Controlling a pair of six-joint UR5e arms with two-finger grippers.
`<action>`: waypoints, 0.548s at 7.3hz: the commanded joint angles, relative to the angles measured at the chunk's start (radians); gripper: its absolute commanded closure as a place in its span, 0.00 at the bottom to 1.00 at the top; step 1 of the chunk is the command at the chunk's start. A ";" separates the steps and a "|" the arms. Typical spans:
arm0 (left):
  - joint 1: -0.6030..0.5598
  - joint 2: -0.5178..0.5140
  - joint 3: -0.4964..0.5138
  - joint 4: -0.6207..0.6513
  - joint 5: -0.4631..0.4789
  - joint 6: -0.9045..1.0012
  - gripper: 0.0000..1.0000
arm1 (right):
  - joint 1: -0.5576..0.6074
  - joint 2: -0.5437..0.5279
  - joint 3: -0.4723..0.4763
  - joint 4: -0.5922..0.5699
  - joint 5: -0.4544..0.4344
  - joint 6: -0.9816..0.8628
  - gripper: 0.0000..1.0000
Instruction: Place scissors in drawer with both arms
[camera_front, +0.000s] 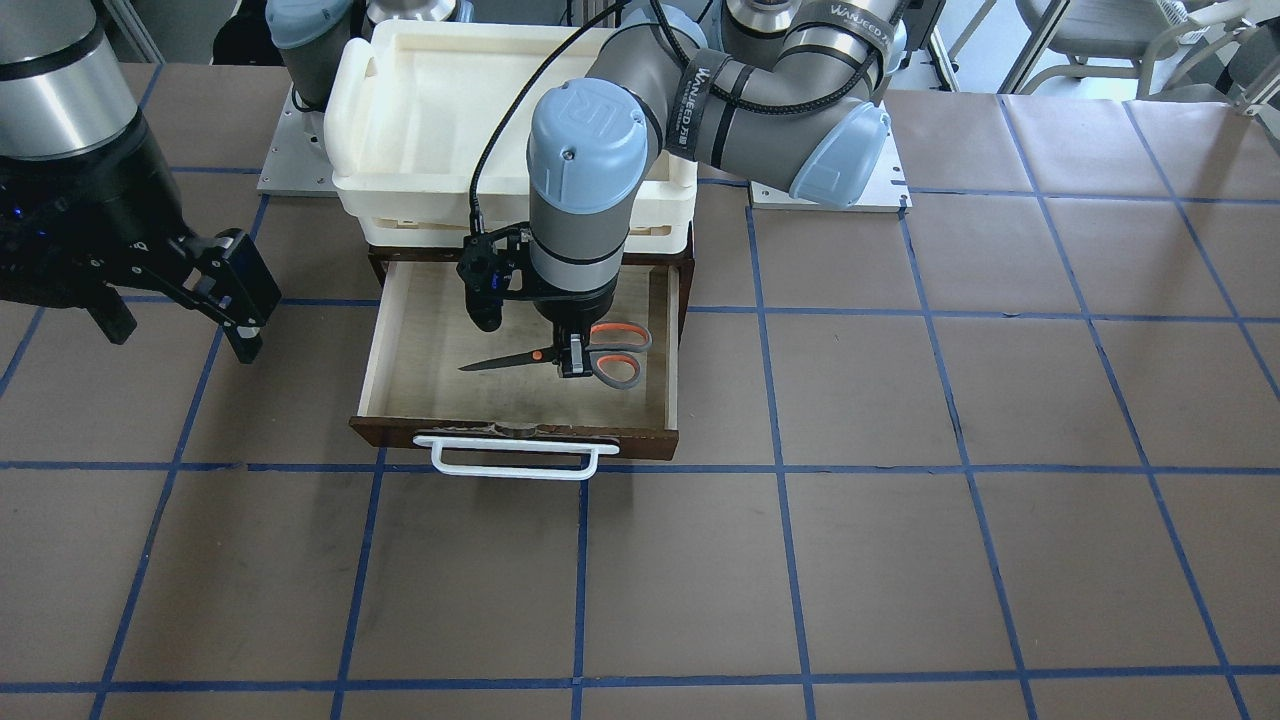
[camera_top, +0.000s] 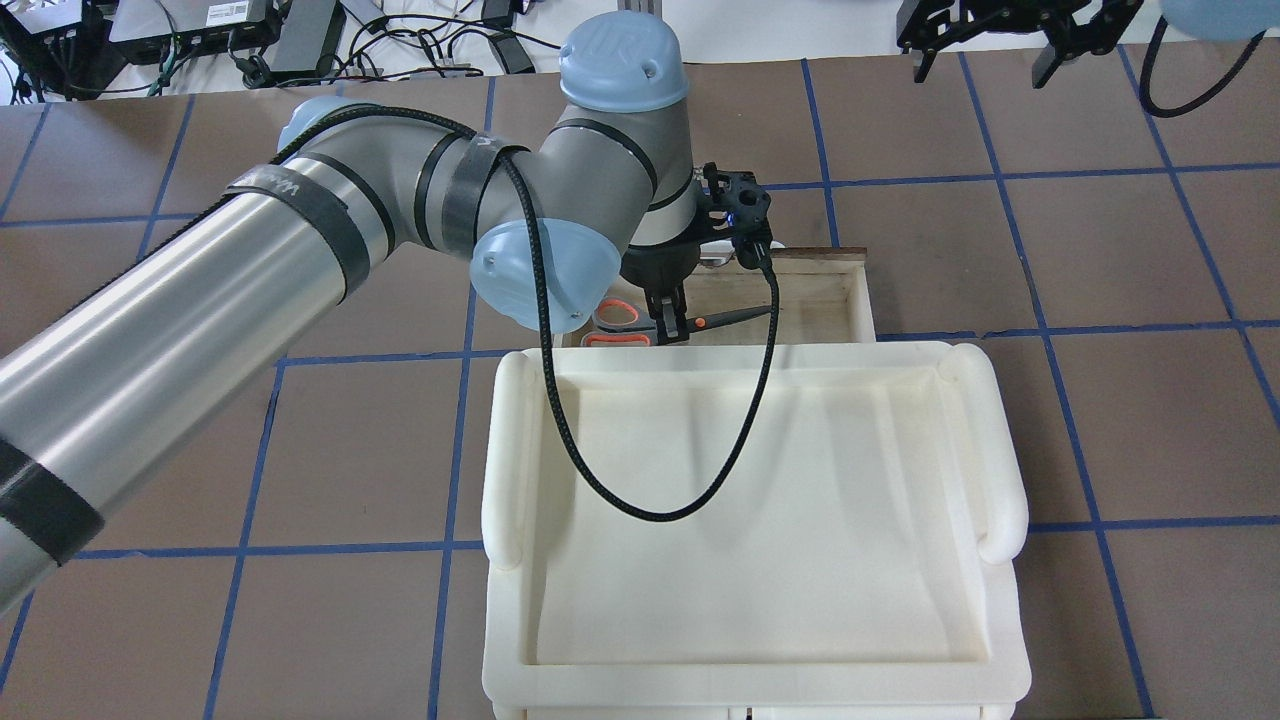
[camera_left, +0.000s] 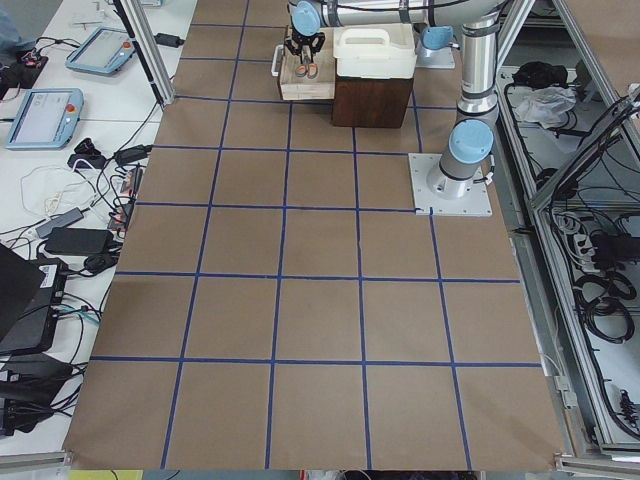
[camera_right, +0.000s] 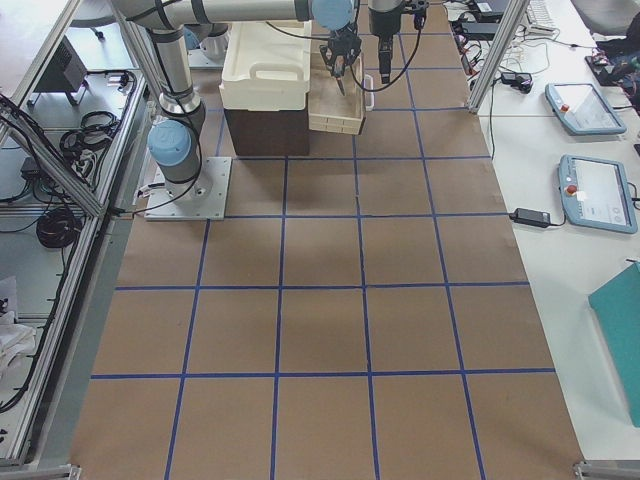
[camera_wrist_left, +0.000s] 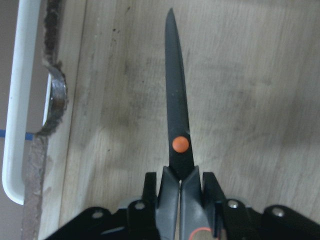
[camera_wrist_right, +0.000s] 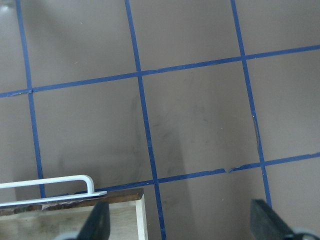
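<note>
1. The drawer (camera_front: 430, 330) stood pulled open, its white bar handle (camera_front: 515, 465) nearest the front-facing camera.
2. Inside it, the left gripper (camera_front: 573, 355) pinched the scissors (camera_front: 520, 359) just behind the orange pivot, blades closed and level over the plywood floor. Contact with the floor could not be judged.
3. Beside the drawer, the right gripper (camera_front: 180, 340) hung with its fingers spread wide, holding nothing.
4. Farthest back, a cream tray (camera_front: 360, 120) sat on top of the cabinet.
5. Count: one pair of scissors, one drawer, one tray, two grippers.
</note>
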 joint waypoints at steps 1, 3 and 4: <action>-0.006 -0.005 -0.007 0.004 -0.003 -0.007 1.00 | -0.002 -0.007 0.000 -0.012 -0.004 0.000 0.00; -0.012 -0.005 -0.027 0.007 0.000 -0.007 1.00 | 0.000 -0.013 0.006 -0.006 -0.005 0.000 0.00; -0.012 -0.006 -0.028 0.007 0.000 -0.007 1.00 | 0.000 -0.016 0.006 -0.006 -0.008 0.000 0.00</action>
